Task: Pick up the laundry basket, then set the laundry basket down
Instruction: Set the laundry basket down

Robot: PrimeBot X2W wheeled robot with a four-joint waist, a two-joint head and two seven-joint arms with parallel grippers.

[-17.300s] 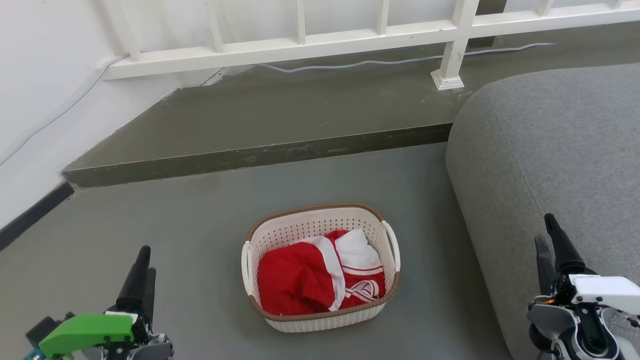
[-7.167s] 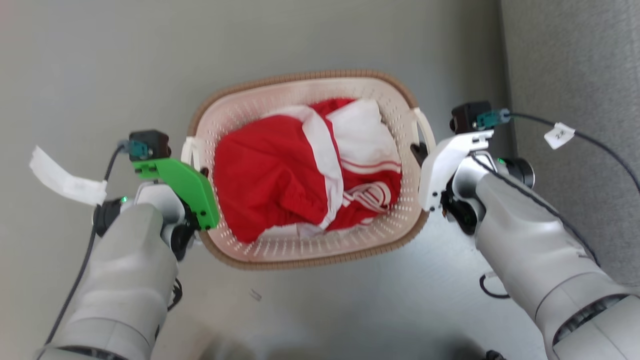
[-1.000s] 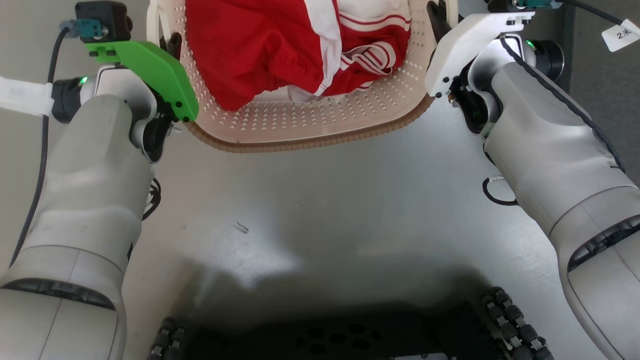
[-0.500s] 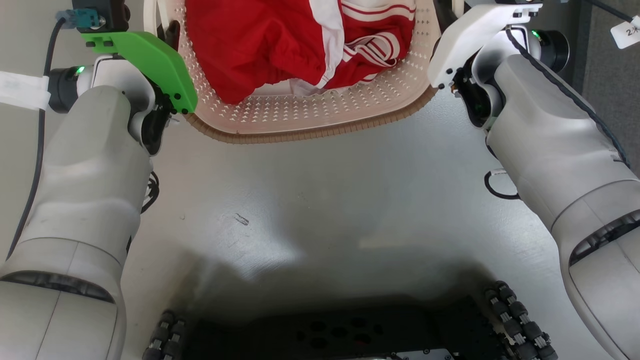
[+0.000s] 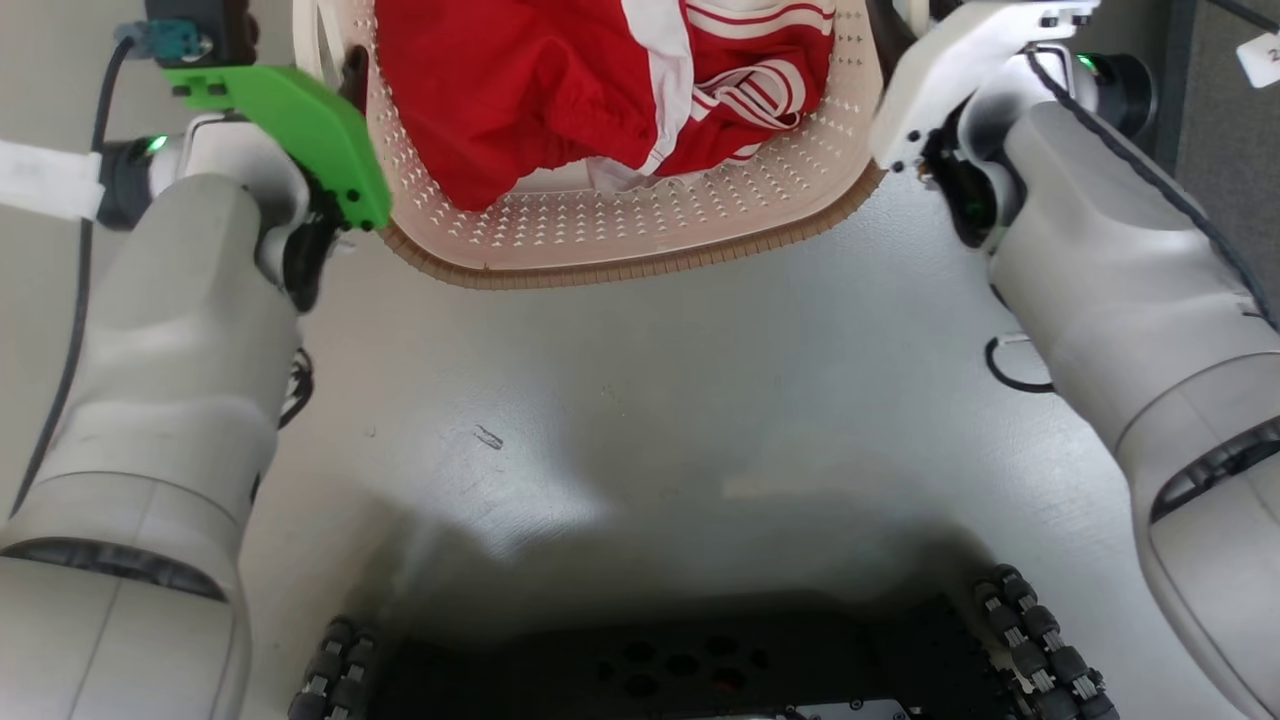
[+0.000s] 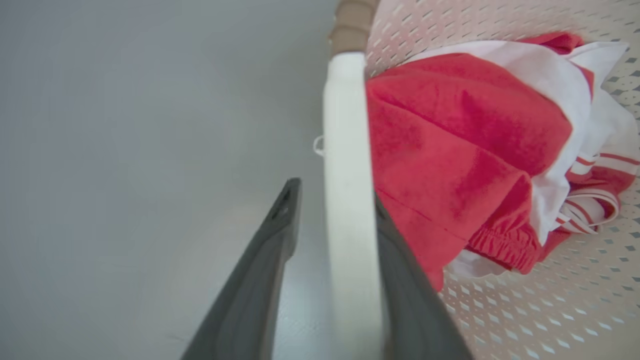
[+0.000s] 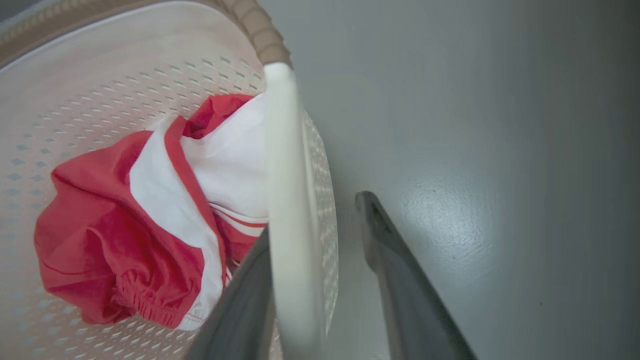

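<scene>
- White tag (image 5: 1263,58), top right edge of the head view: one dark mark like a "2", cut off by the edge.
- White tape label (image 5: 45,180), far left: too blurred to read.
- Red garment (image 5: 520,90) in the laundry basket (image 5: 640,250): white looped stripe emblem, no legible letters.

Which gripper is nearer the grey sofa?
Right. The right gripper is at the side of the basket facing the sofa; the left gripper is at the far side, with the whole basket between it and the sofa.
</scene>
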